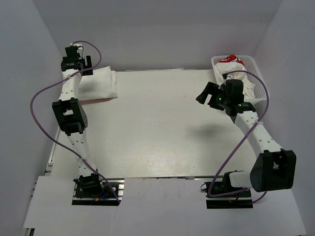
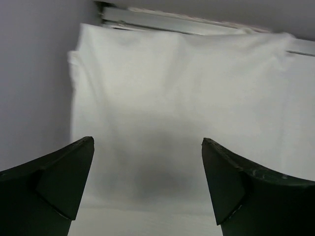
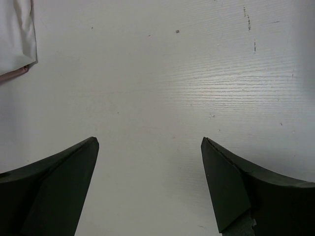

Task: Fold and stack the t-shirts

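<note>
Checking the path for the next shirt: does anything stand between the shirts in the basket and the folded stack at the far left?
Nothing visible lies on the table between the basket and the folded stack. Only the left gripper, open, hangs directly over the stack itself.

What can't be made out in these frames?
Top view: count of t-shirts in the basket; right arm covers them.
Top view: folded stack's far-left part; left gripper overhangs it.
Left wrist: top tee's near edge; fingers and frame cut it.
Right wrist: stack beyond one corner; frame edge.
</note>
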Available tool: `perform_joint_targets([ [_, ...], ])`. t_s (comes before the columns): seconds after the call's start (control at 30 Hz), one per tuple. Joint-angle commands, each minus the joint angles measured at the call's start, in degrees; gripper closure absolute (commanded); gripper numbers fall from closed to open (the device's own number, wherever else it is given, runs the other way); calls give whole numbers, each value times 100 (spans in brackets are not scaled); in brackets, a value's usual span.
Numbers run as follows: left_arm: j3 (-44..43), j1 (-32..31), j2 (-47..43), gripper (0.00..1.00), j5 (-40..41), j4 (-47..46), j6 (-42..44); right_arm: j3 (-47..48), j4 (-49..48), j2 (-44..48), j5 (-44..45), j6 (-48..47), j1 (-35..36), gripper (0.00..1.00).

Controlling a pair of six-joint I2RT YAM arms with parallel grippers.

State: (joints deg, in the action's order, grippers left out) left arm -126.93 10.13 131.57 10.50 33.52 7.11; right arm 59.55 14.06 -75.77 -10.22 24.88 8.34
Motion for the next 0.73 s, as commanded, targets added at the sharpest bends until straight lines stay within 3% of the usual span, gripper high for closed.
perform_joint_targets([
  [0.0, 255, -152, -1000, 0, -1456, 479, -996, -196, -114, 535, 160, -54, -16, 10],
  [0.07, 589, -283, -1490, 0, -2032, 611, -1378, -479, -368, 677, 178, -19, -8, 10],
  [0.17, 2334, -1089, -2448, 0, -1807, 88, -1941, -874, -483, 1054, 213, -1, -16, 10],
  [0.2, 3532, -1405, -3287, 0, -1475, -620, -2038, -1023, -545, 1081, 205, -27, -8, 10],
  [0.23, 4101, -2009, -3696, 0, -1611, -1280, -2247, -1146, -571, 1151, 161, -36, -16, 10],
  [0.27, 4663, -2276, -4091, 0, -1743, -1286, -2380, -1191, -572, 1169, 143, -36, -16, 10],
  [0.3, 5757, -2522, -4835, 0, -1866, -2000, -2555, -1261, -502, 1178, 108, -10, -8, 10],
  [0.4, 7099, -3261, -5666, 0, -1588, -2324, -3346, -1481, -466, 1257, 55, 51, -16, 10],
  [0.57, 7438, -3755, -6213, 0, -482, -1455, -3533, -1911, -694, 1520, 20, 52, -16, 10],
  [0.7, 7245, -3887, -6459, 0, -146, -1295, -3375, -2052, -765, 1775, -112, -142, 1, 10],
])
